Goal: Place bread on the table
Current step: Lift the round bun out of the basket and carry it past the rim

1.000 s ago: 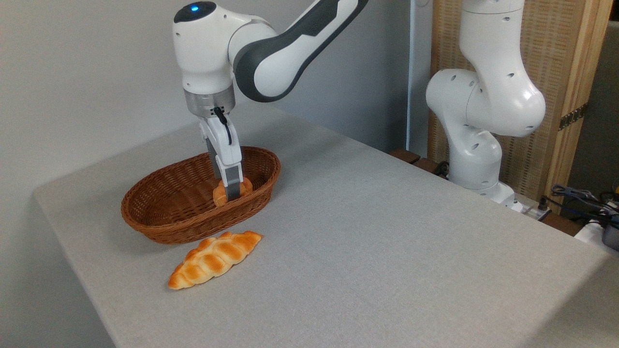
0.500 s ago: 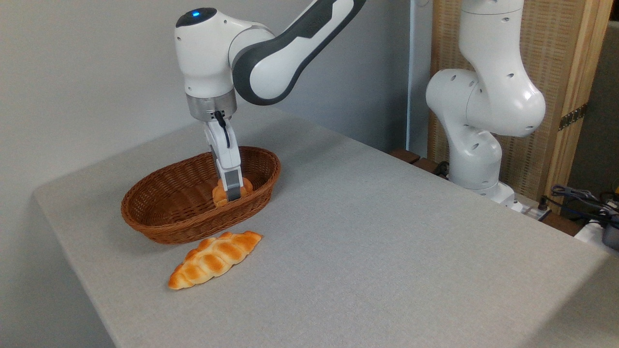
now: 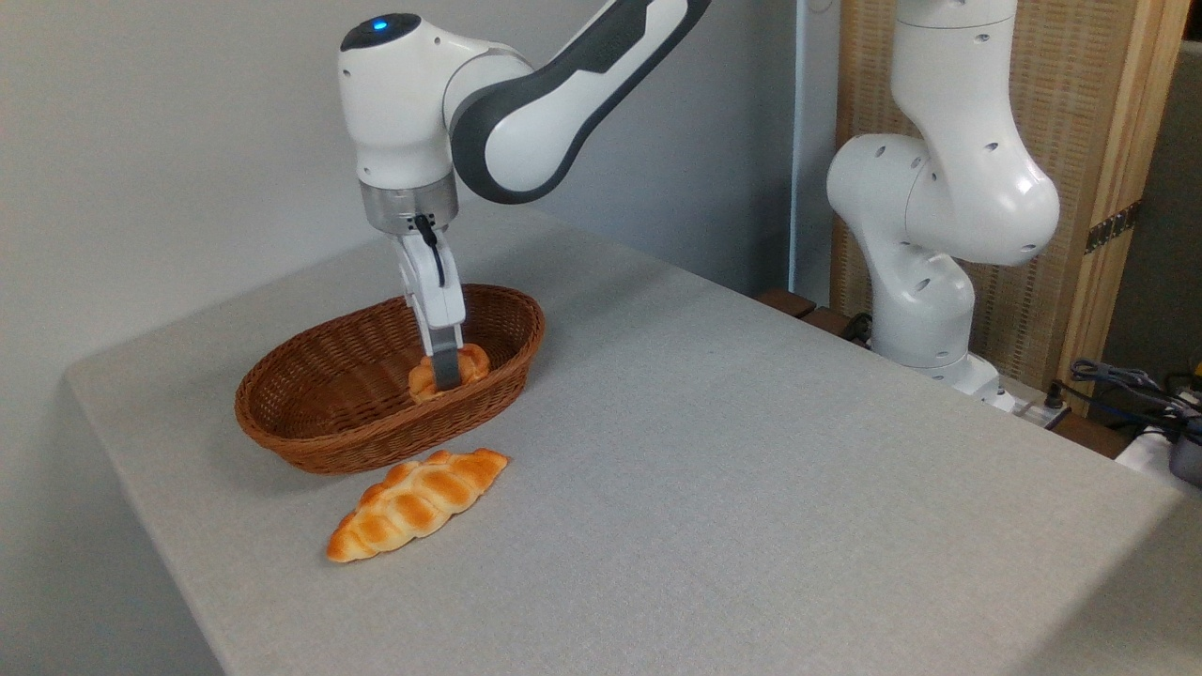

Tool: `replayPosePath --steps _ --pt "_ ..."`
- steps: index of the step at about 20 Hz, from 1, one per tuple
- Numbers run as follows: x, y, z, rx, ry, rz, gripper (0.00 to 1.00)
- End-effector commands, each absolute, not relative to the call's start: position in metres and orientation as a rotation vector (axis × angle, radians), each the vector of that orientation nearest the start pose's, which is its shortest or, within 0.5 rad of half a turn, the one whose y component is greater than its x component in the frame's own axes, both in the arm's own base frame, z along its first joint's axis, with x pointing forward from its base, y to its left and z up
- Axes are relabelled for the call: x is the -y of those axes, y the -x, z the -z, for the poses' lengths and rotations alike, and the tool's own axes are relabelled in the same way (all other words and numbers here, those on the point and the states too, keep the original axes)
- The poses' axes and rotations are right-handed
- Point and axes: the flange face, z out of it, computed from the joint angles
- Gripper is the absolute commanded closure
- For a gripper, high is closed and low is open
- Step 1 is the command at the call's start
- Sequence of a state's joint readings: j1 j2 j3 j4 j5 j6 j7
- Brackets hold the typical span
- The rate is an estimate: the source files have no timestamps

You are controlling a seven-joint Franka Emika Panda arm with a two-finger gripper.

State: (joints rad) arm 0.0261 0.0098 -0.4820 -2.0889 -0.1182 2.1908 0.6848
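Observation:
The bread (image 3: 472,361), a small round orange-golden bun, sits low inside the brown wicker basket (image 3: 319,413) near its right end. My gripper (image 3: 447,372) points straight down into the basket and is shut on the bun, its near finger crossing the bun's front. The basket's rim hides the bun's underside, so I cannot tell whether it still touches the basket floor. The light grey table (image 3: 751,451) spreads out around the basket.
A long braided loaf (image 3: 418,502) lies on the table just in front of the basket. The arm's white base (image 3: 930,244) stands at the table's far right edge, with cables (image 3: 1127,385) beside it. A wall rises behind the basket.
The gripper has come down slightly, by a few pixels over the second, and closed on the bun. The basket and the braided loaf have stayed put.

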Motion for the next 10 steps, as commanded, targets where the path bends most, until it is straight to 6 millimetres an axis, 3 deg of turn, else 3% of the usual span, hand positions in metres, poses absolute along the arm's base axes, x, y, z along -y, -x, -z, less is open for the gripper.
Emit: replayPosePath --steps 1,3,6,8,10 --pt "0.223 -0.527 -0.474 -1.471 2.944 0.284 0.91" --pt "0.204 -0.542 -0.501 -1.388 3.046 0.360 0.85" --pt "0.167 -0.559 -0.543 -1.332 3.071 0.395 0.83" --pt "0.138 -0.552 -0.561 -1.423 3.020 0.338 0.78" --pt "0.113 -0.527 -0.577 -1.646 2.872 0.221 0.70"
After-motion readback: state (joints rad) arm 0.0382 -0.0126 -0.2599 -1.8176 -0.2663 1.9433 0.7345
